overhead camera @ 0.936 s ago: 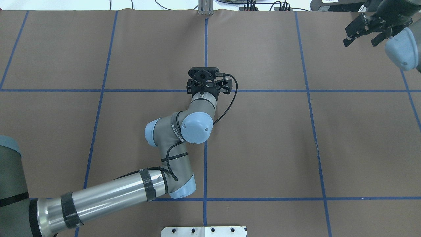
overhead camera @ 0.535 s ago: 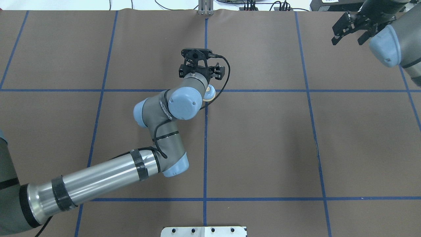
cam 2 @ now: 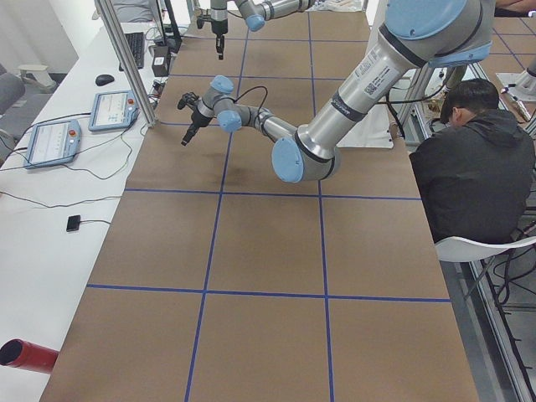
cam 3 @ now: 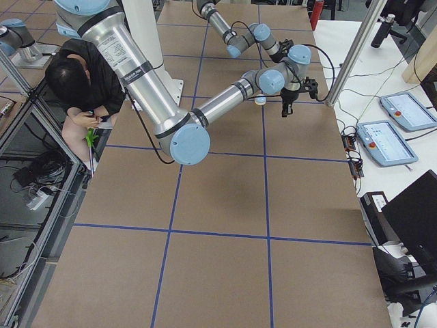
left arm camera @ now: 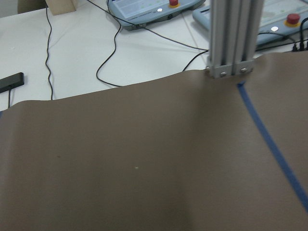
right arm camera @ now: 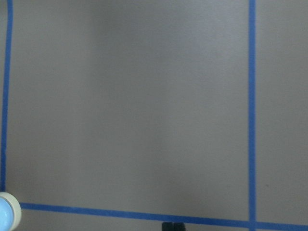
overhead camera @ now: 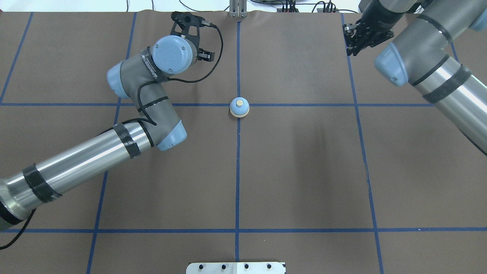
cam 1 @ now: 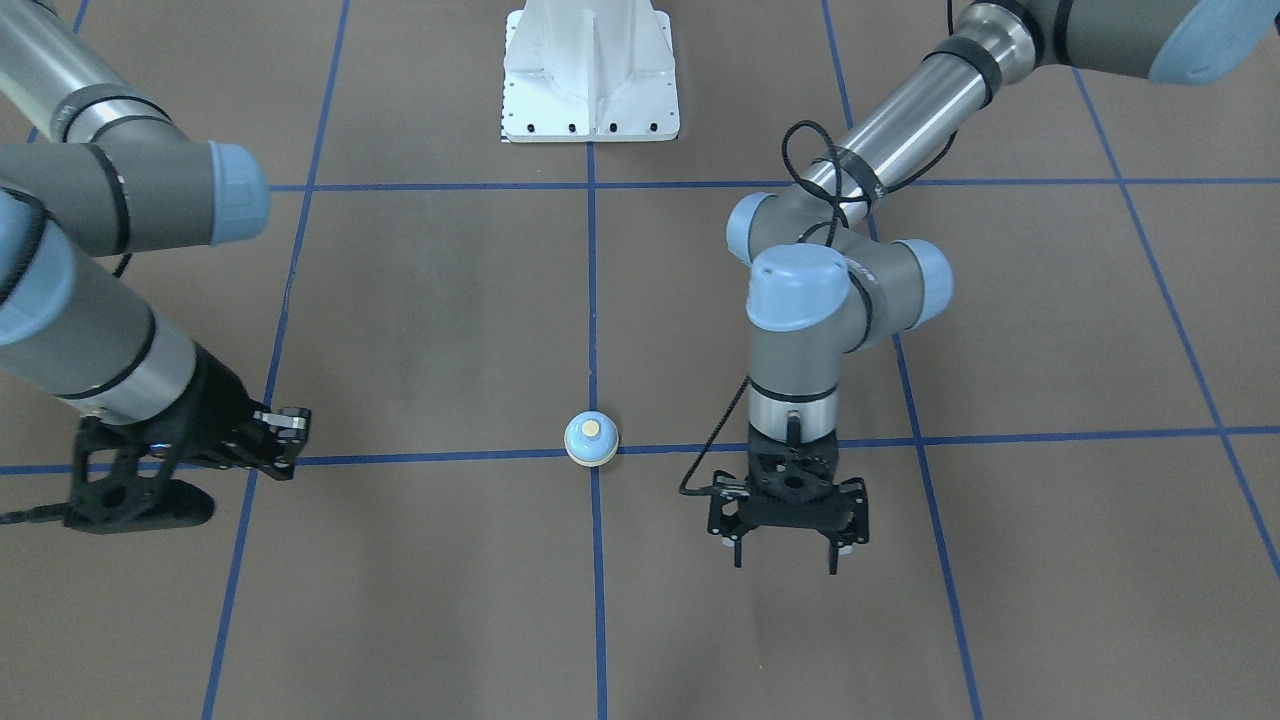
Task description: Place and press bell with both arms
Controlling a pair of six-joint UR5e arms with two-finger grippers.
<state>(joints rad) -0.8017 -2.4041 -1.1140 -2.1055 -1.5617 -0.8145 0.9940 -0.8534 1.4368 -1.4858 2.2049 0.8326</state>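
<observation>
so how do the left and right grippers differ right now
The left gripper shows its jaws spread; the right gripper is seen side-on, its opening unclear. The left gripper is nearer the bell than the right gripper. Both are empty and clear of the bell.

- The left arm (overhead camera: 95, 152) reaches forward with its elbow sharply bent; its wrist is tilted
- The left gripper (cam 1: 785, 562) points down at a slant; its fingers (cam 1: 737, 555) are spread wide, with nothing between them
- The right arm (overhead camera: 437, 76) slants down and forward, forearm nearly straight
- The right gripper (cam 1: 287, 445) sits well above the table and points almost straight down; whether its jaws are parted cannot be made out
</observation>
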